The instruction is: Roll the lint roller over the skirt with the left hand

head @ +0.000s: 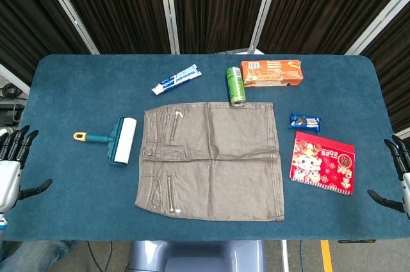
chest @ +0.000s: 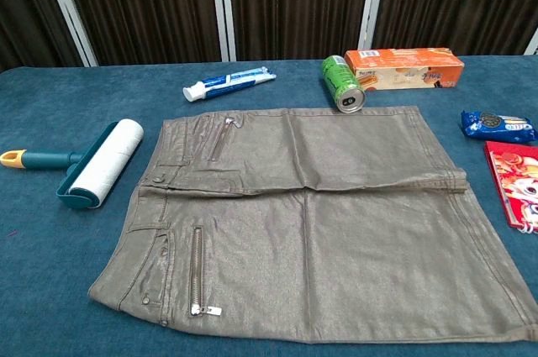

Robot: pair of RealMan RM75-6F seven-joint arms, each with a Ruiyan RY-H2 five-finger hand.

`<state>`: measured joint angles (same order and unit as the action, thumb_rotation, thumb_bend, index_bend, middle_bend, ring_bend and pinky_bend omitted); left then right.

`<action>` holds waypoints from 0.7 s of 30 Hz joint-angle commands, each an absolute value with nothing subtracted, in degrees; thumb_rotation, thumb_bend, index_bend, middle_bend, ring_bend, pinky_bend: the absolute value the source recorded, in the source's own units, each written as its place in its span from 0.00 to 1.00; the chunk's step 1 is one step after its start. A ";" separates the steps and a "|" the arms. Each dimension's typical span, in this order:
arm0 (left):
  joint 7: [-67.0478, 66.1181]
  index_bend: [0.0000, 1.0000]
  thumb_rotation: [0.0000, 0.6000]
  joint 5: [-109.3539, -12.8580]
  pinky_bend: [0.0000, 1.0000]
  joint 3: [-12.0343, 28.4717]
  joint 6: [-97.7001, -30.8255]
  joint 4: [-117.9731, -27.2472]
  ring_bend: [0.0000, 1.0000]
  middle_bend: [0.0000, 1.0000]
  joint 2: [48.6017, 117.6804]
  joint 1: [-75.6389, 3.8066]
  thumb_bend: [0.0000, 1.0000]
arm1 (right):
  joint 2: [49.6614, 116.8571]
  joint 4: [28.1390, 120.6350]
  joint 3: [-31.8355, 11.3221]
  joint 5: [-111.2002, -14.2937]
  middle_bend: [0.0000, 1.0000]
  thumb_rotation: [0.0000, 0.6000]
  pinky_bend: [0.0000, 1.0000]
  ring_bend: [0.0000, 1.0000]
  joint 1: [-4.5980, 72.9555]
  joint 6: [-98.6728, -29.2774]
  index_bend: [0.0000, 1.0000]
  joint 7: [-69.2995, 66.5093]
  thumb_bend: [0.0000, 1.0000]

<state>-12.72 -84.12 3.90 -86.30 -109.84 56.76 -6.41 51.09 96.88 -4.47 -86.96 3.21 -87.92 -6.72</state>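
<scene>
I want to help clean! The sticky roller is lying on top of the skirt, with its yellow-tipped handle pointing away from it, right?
Not quite. The lint roller lies on the blue table beside the skirt, not on top of it. Its yellow-tipped handle does point away from the skirt. The head view shows this.

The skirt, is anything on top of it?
Nothing lies on the skirt. The can sits just past its far edge, the roller beside it. Whatever is beneath it is covered.
</scene>
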 commanded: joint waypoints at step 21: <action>-10.81 0.27 1.00 -72.62 0.11 9.23 -58.29 -78.22 0.04 0.08 77.49 -25.95 0.30 | 50.48 98.17 -4.67 -84.29 0.00 1.00 0.00 0.00 4.35 -83.82 0.00 -4.90 0.00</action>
